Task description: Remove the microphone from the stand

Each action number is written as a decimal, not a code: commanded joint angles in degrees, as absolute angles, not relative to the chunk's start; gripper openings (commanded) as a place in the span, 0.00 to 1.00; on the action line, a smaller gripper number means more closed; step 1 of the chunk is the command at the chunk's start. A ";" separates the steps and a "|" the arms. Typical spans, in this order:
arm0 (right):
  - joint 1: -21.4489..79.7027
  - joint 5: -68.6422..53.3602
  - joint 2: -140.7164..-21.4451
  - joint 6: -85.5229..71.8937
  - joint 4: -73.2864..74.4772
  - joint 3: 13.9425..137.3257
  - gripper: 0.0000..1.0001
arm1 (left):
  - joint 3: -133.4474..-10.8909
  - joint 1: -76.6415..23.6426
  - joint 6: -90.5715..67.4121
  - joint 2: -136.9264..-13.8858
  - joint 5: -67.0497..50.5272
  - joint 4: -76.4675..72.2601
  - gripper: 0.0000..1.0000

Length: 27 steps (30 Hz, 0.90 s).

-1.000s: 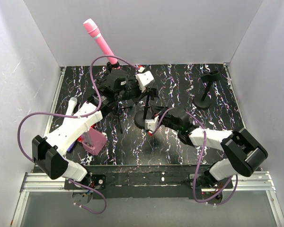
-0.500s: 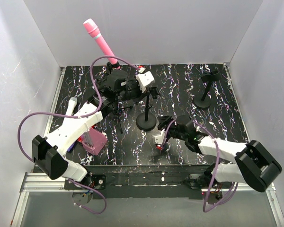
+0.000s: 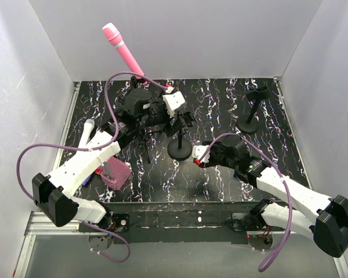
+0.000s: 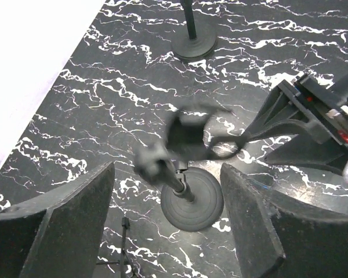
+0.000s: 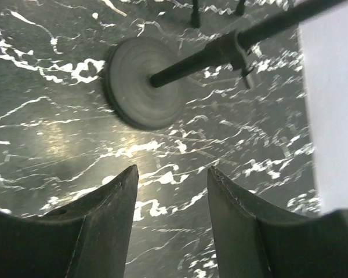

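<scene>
Black stand [image 3: 179, 149] sits between 2 released, empty grippers: left gripper [image 4: 168, 169] over its clip [image 4: 188, 134], right gripper [image 5: 172, 169] beside its base [image 5: 145, 81].

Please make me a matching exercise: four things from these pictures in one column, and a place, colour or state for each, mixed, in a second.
1 microphone
2 middle stand
3 right pincer
4 far stand

a open, holding nothing
b pink
c empty clip below the left pincer
d near the back right corner of the table

Pairs: 1-b, 2-c, 3-a, 4-d
</scene>
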<state>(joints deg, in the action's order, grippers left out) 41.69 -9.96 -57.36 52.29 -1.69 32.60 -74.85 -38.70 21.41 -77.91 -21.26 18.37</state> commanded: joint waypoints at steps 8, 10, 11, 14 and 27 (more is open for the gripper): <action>40.52 -10.63 -56.78 27.08 12.74 45.07 0.58 | -80.33 -38.58 25.48 -73.66 -23.02 26.98 0.80; 40.25 -12.12 -56.86 25.50 13.71 47.27 0.58 | -79.81 -38.67 26.54 -73.48 -24.08 27.07 0.79; 40.17 -12.74 -56.95 24.62 13.97 48.68 0.58 | -79.72 -38.58 26.54 -73.65 -24.60 26.55 0.79; 38.50 -15.55 -58.44 20.32 15.03 52.28 0.59 | -80.06 -38.58 26.19 -75.40 -26.36 23.74 0.79; 27.60 -37.78 -69.16 10.45 22.23 69.69 0.58 | -84.81 -38.67 24.53 -81.65 -26.91 21.71 0.77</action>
<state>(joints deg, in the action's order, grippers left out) 28.10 -28.03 -66.08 12.03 19.86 65.54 -82.24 -38.70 25.71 -82.76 -28.67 22.26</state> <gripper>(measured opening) 0.577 0.770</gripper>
